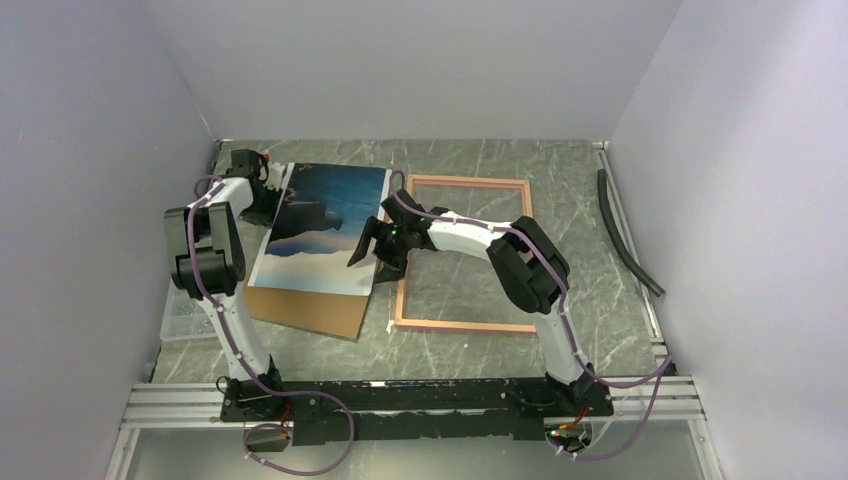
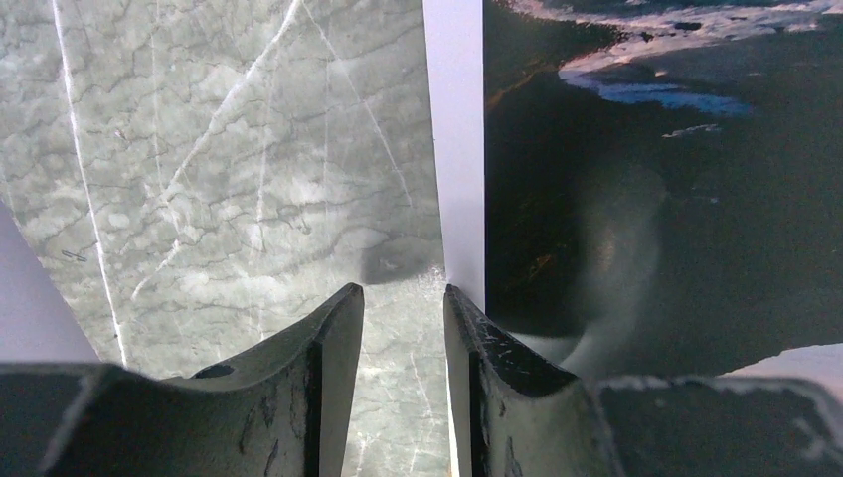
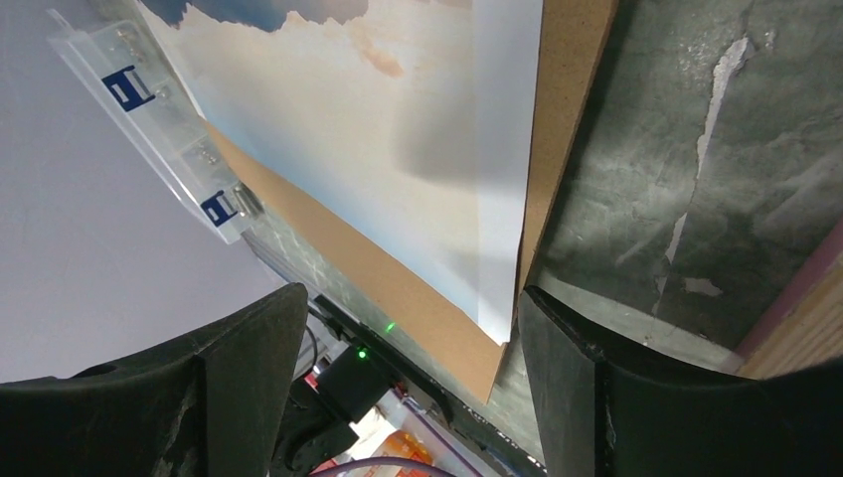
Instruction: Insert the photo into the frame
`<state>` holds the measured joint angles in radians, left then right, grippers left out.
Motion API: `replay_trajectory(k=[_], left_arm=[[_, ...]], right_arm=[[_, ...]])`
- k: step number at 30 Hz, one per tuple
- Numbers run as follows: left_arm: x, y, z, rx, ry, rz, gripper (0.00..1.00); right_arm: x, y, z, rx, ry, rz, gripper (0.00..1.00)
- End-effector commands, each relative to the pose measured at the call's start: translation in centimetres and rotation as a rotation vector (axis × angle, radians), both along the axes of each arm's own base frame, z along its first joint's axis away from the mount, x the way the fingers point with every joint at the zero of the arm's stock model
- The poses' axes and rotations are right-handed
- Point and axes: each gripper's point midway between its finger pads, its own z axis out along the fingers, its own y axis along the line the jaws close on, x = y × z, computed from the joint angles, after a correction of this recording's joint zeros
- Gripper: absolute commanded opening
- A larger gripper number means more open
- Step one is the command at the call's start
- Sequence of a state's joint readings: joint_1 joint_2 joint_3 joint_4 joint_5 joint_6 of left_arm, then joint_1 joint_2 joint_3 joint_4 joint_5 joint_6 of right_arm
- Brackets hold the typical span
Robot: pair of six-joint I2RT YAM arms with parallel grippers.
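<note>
The photo lies picture side up, askew on a brown backing board, left of the frame, whose pink border rests flat on the table. At the photo's left edge my left gripper is open. In the left wrist view its fingers stand a little apart with bare table between them, and the photo's white margin runs along the right finger. My right gripper hangs wide open over the photo's right edge. Between its fingers I see the photo's pale corner. A bit of the frame shows at the far right.
The backing board sticks out beyond the photo toward the arms' bases. A clear plastic box sits at the table's left edge. A black hose lies along the right wall. Walls close off the left, back and right sides.
</note>
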<state>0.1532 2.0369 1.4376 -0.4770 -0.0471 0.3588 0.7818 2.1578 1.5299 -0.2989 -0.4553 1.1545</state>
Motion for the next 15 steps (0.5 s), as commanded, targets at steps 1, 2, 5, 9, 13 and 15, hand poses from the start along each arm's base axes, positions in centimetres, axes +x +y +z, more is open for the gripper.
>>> replay_trajectory(k=[1, 2, 5, 9, 13, 15], left_arm=[[-3.2, -3.4, -2.7, -0.092, 0.129, -0.057, 0.42], [-3.3, -3.5, -2.7, -0.093, 0.132, -0.058, 0.42], [-3.3, -3.6, -2.7, -0.092, 0.131, -0.062, 0.42], [-3.3, -3.6, -2.9, -0.091, 0.136, -0.061, 0.42], [-3.2, -3.7, -2.9, -0.092, 0.138, -0.061, 0.42], [-3.1, -3.6, -2.8, -0.088, 0.134, -0.061, 0.42]], right_arm=[[-0.1, 1.0, 3.2, 0.068, -0.046, 0.02, 0.82], [-0.3, 0.8, 2.7, 0.055, -0.035, 0.021, 0.82], [-0.9, 0.2, 1.7, 0.024, -0.008, 0.026, 0.83], [-1.5, -0.2, 1.0, -0.003, 0.021, 0.034, 0.84], [-1.5, -0.6, 1.0, -0.05, 0.014, 0.051, 0.83], [-1.4, -1.1, 1.3, -0.084, -0.009, 0.061, 0.84]])
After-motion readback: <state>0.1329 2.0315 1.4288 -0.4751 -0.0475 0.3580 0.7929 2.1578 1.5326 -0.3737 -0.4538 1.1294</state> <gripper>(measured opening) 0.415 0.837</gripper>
